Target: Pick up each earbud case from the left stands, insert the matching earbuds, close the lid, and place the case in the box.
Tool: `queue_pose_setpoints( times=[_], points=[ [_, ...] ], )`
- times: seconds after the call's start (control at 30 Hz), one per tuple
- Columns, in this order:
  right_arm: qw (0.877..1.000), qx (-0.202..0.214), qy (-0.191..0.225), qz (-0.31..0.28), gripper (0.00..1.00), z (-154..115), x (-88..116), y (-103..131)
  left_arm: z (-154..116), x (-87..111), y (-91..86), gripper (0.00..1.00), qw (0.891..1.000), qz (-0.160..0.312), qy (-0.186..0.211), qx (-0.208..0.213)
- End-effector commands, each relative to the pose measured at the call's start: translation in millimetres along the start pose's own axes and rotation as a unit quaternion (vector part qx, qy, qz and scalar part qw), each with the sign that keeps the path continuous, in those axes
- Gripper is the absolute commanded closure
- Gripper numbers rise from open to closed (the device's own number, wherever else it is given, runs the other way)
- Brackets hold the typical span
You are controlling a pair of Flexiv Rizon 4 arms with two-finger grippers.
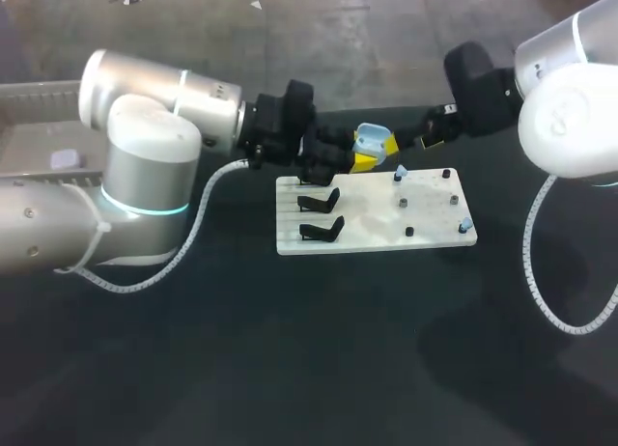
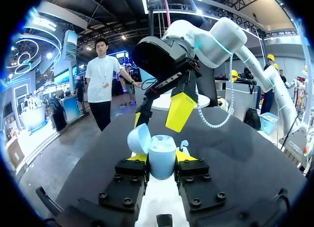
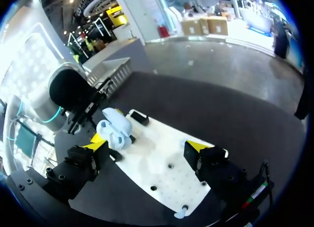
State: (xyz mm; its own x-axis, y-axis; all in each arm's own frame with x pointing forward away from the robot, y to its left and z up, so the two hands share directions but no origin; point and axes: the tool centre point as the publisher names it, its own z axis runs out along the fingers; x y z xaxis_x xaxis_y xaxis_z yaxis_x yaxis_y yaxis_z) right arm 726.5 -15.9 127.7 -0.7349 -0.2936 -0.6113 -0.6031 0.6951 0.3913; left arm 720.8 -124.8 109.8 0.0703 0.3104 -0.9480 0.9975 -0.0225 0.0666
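My left gripper [image 1: 363, 160] is shut on a light blue earbud case [image 1: 374, 137] and holds it above the far edge of the white board [image 1: 377, 236]. In the left wrist view the case [image 2: 162, 158] sits upright between the yellow fingertips [image 2: 139, 157], its lid [image 2: 139, 138] hinged open. My right gripper [image 1: 431, 130] hangs open just beyond the case, with nothing between its fingers [image 2: 180, 111]. A light blue earbud [image 1: 400, 174] stands on a peg near the case, and another earbud [image 1: 465, 224] on the board's near right corner. In the right wrist view the case [image 3: 113, 131] lies beside one finger of the right gripper [image 3: 149, 144].
Black empty stands [image 1: 320, 200] [image 1: 323, 231] occupy the board's left side, with small dark pegs [image 1: 403, 203] to their right. A grey box [image 1: 39, 91] stands at the far left with a pale case [image 1: 65, 159] inside. Dark table surrounds the board.
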Motion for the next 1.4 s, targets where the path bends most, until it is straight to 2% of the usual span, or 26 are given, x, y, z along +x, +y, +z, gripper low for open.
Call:
queue_pose_setpoints(
  times=[0.03,0.3,0.43,0.6,0.8,0.93,1.0,1.4],
  points=[
    [1.000,0.024,-0.005,0.001,0.00,-12,2,-1,-6,6.3,-0.5,1.00,1.000,-0.002,-0.016,-0.010],
    [0.994,0.111,0.016,0.009,0.00,-39,15,-11,-23,3.6,-1.2,1.00,0.996,-0.017,-0.082,-0.027],
    [0.986,0.158,0.044,0.021,0.00,-50,30,-16,-31,-1.5,-4.2,1.00,0.994,-0.022,-0.100,-0.044],
    [0.975,0.205,0.077,0.046,0.00,-61,52,-27,-37,-4.4,-6.6,1.00,0.990,-0.045,-0.123,-0.043],
    [0.965,0.236,0.089,0.073,0.00,-70,71,-34,-39,-5.9,-8.3,1.00,0.990,-0.050,-0.125,-0.039],
    [0.958,0.255,0.111,0.076,0.00,-69,82,-36,-39,-5.9,-8.3,1.00,0.990,-0.050,-0.125,-0.039],
    [0.947,0.284,0.131,0.078,0.00,-69,90,-39,-39,-5.9,-8.3,1.00,0.990,-0.050,-0.125,-0.039],
    [0.947,0.284,0.131,0.078,0.00,-69,90,-39,-39,-5.9,-8.3,1.00,0.990,-0.050,-0.125,-0.039]
  ],
)
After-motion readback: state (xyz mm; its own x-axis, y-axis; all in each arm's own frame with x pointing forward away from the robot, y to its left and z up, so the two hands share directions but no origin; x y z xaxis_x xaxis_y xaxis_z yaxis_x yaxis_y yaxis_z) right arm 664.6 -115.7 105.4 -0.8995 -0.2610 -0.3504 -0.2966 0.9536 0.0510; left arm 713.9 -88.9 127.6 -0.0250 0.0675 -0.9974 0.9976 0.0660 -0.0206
